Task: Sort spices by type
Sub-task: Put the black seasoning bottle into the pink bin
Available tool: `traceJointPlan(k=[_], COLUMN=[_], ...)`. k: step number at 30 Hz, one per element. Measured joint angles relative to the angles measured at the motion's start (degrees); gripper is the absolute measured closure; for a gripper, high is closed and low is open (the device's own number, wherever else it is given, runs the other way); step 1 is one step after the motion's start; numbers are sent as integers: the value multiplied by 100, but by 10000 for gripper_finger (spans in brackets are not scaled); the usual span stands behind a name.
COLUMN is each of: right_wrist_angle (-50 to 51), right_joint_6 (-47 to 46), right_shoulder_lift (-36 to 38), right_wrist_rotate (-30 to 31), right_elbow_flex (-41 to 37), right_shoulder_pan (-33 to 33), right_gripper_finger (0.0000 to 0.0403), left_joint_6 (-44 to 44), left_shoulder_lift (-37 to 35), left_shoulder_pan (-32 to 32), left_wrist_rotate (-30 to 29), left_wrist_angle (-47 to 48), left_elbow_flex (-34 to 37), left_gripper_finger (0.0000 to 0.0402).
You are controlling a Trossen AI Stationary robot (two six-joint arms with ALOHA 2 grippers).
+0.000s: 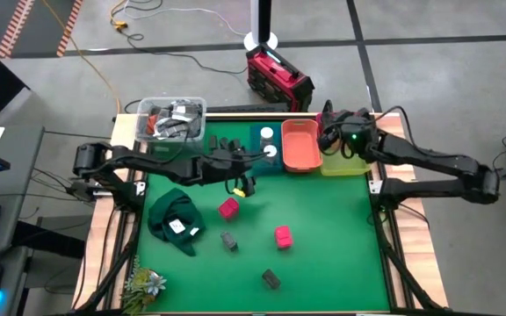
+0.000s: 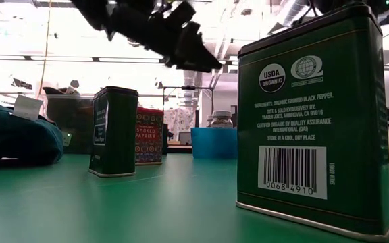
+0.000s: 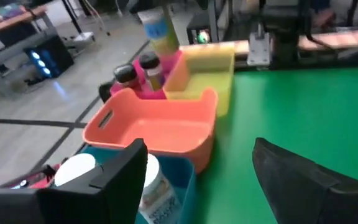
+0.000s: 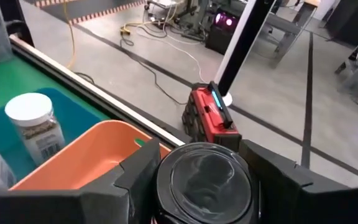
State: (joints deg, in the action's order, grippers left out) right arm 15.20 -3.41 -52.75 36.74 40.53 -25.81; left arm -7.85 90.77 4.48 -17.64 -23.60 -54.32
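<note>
Two red-pink boxes [image 1: 227,208] [image 1: 283,235] and two dark tins [image 1: 228,240] [image 1: 271,279] stand on the green table. White-capped jars [image 1: 268,140] sit in a blue bin [image 3: 178,180]. Beside it are an orange bin [image 1: 299,145], a yellow bin [image 1: 345,162] and a pink bin [image 3: 166,78] with dark round jars [image 3: 126,76]. My left gripper [image 1: 244,178] hangs open over the table near the blue bin, with nothing between its fingers [image 3: 120,180]. My right gripper [image 1: 328,132] is over the bins at the far edge, shut on a dark round jar [image 4: 204,180]. My right gripper pinches the dark round jar by its two opposite sides [image 4: 166,186], one finger [image 4: 135,177] on each side, just below the round dark lid [image 4: 205,174]. The jar is lifted clear, above the pink bin. What lies below the lid is hidden.
A clear tub of clutter [image 1: 171,118] stands at the far left corner. A dark green cloth [image 1: 176,219] lies at the left and a small plant [image 1: 143,283] at the near left. A red case [image 1: 277,77] sits on the floor beyond the table.
</note>
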Motion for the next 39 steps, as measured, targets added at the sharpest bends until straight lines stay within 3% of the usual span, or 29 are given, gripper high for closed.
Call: traceJointPlan(k=[5,13,28,39], right_wrist_angle=[-918,-2468,-3365,-3383], right_joint_6=[192,534,740,481], right_shoulder_lift=[-6,-63,-1279,-1742], right_wrist_rotate=[-132,-452,-699,-688], right_elbow_flex=[-720,-1483,-1495,-1495], right_shoulder_pan=[-300,-624,-1079,-1105], right_gripper_finger=[172,172,172,169], left_joint_6=[106,31,-16,108], left_shoulder_lift=[-301,-872,-923,-919], left_shoulder_pan=[13,-131,-274,-281], left_wrist_rotate=[-19,-21,-17,-27], left_wrist_angle=[-505,-295,-131,135], left_elbow_flex=[381,432,432,432], left_gripper_finger=[133,134,134,134])
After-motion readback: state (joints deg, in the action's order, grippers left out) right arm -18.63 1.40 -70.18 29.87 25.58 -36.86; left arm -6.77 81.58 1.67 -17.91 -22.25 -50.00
